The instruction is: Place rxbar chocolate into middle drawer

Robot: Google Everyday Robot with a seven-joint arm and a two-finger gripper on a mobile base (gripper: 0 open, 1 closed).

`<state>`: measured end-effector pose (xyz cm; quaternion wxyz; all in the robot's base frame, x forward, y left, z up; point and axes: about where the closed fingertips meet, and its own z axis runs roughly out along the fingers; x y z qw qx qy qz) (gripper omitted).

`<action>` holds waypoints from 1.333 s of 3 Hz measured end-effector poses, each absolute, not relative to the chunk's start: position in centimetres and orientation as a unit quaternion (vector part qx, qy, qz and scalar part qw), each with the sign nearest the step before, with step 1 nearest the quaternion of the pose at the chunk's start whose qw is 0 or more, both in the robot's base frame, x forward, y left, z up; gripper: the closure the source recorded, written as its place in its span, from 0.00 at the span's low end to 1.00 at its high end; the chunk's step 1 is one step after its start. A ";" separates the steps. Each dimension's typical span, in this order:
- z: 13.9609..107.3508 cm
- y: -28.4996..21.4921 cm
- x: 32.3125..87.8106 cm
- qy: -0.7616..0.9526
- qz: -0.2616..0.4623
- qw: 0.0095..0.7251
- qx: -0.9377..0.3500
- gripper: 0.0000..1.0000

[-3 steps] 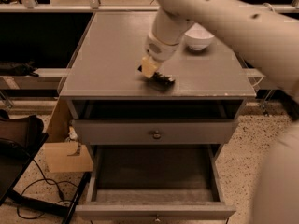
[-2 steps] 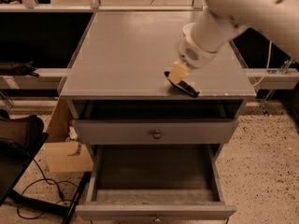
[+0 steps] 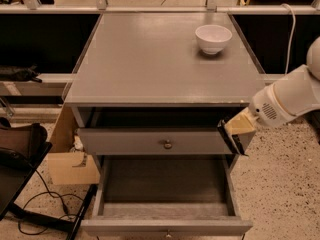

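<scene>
My gripper is off the right front corner of the cabinet, level with the upper drawer's front and above the right side of the open middle drawer. It is shut on the rxbar chocolate, a flat black bar that hangs tilted below the pale fingers. The middle drawer is pulled out, with its dark grey floor showing and nothing seen in it. The arm comes in from the right.
A white bowl stands at the back right of the grey cabinet top. The upper drawer with a round knob is slightly open. A cardboard box and cables lie on the floor at left, and a dark bag rests on a black stand there.
My gripper has carried the bar off the cabinet top, moving right and down past the front right corner to beside the upper drawer. The bowl is now uncovered.
</scene>
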<state>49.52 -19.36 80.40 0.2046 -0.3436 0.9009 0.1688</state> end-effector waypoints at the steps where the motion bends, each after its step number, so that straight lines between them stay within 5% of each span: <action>1: 74.6 -17.8 47.8 0.890 0.223 0.190 -0.349 1.00; 4: 58.3 -7.4 49.6 0.863 0.290 0.168 -0.377 1.00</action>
